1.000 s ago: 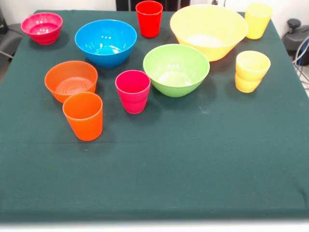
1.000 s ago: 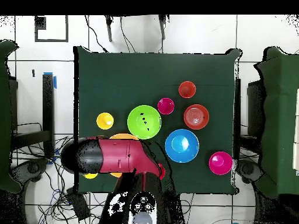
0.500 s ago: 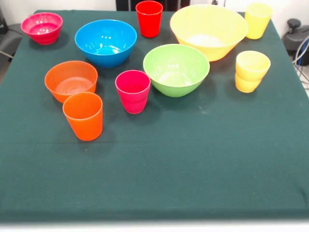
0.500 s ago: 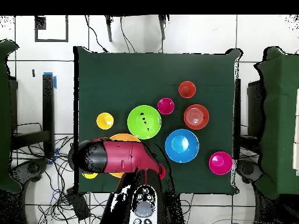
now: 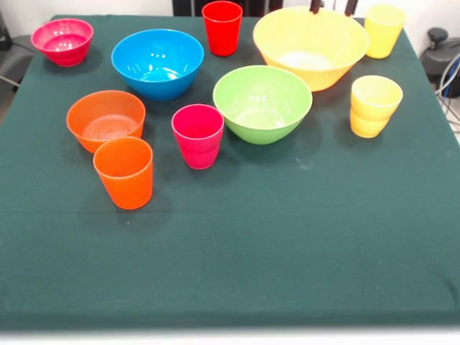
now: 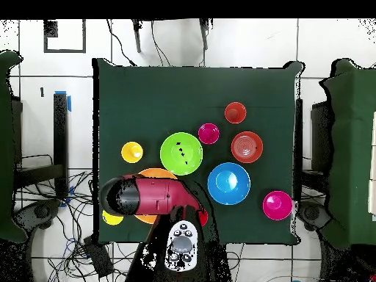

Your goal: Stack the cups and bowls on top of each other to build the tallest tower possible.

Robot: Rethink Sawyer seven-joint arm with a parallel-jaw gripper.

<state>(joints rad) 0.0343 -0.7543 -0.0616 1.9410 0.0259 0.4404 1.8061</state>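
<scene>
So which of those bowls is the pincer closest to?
The big yellow bowl, the largest one. The pincer shows only its tips, just above that bowl's far rim; the other bowls sit farther off.

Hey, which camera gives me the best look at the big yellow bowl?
The front view: the big yellow bowl shows its whole rim, inside and outer wall, beside the green bowl. In the overhead view the red arm covers most of it, leaving only orange-yellow slivers.

Nothing is stacked: all five bowls sit upright and apart in the front view's upper half, pink bowl [image 5: 62, 41] upper left, blue bowl [image 5: 157, 63], orange bowl [image 5: 106, 118], green bowl [image 5: 262, 103] centre, big yellow bowl [image 5: 310, 46] top right. Upright cups stand among them: red cup [image 5: 222, 27] top centre, pink cup [image 5: 198, 135], orange cup [image 5: 123, 172]. Two yellow cups [image 5: 383, 30] stand at right.
</scene>
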